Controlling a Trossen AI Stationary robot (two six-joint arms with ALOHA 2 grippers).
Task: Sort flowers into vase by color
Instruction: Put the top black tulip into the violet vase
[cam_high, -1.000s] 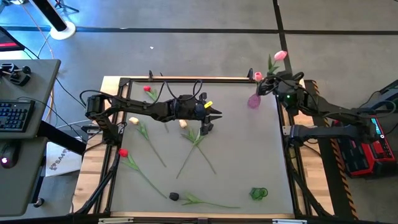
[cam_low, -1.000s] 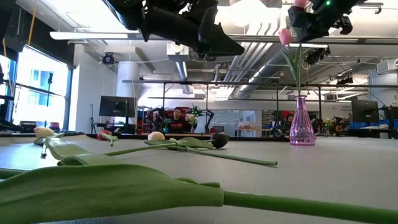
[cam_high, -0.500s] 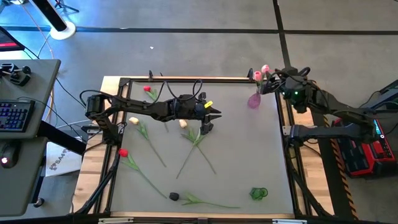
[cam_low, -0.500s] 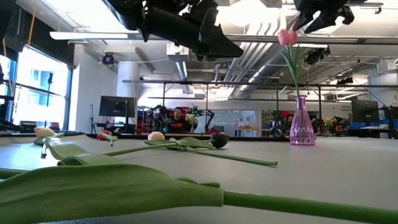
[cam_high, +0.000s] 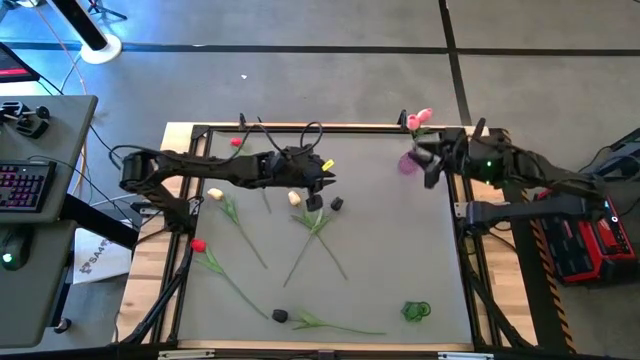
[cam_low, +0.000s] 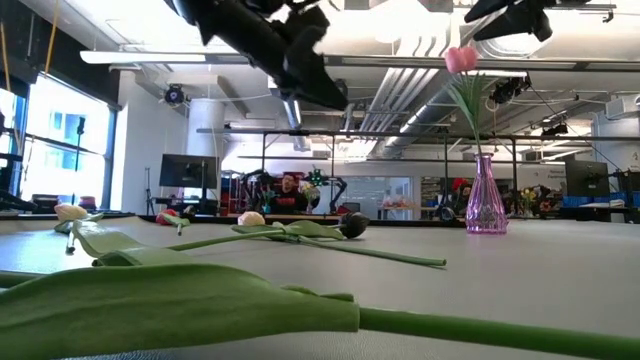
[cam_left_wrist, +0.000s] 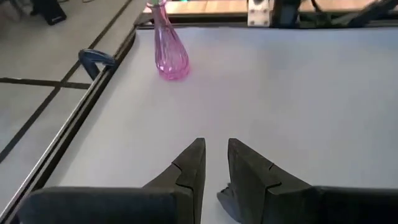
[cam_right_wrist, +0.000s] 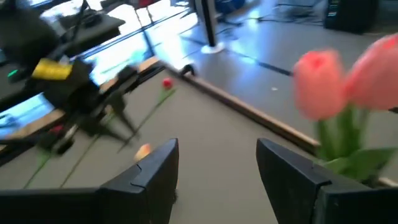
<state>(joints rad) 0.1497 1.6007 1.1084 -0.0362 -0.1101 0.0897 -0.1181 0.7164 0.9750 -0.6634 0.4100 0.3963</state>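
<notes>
A pink glass vase (cam_high: 407, 164) stands at the table's far right and holds two pink tulips (cam_high: 419, 119), their stems in its neck; they also show in the low view (cam_low: 461, 58) and the right wrist view (cam_right_wrist: 320, 84). My right gripper (cam_high: 427, 167) is open and empty just right of the vase, its fingers apart in its wrist view (cam_right_wrist: 217, 165). My left gripper (cam_high: 326, 184) hangs slightly open and empty over mid-table, above a black tulip head (cam_high: 337, 204). Red (cam_high: 237, 143), cream (cam_high: 214, 194) and black (cam_high: 281, 316) tulips lie flat on the mat.
A green glass vase (cam_high: 416, 311) sits near the front right corner. Tulip stems and leaves cross mid-table (cam_high: 316, 228). A second red tulip (cam_high: 198, 245) lies at the left. A raised frame (cam_high: 300, 127) edges the mat. A leaf (cam_low: 180, 300) lies close in the low view.
My right gripper held a pink tulip above the pink vase, then opened and let go of it; the tulip now stands in the vase beside the first. The gripper has since moved toward the near edge beside the vase. My left gripper has drawn back toward the table's left.
</notes>
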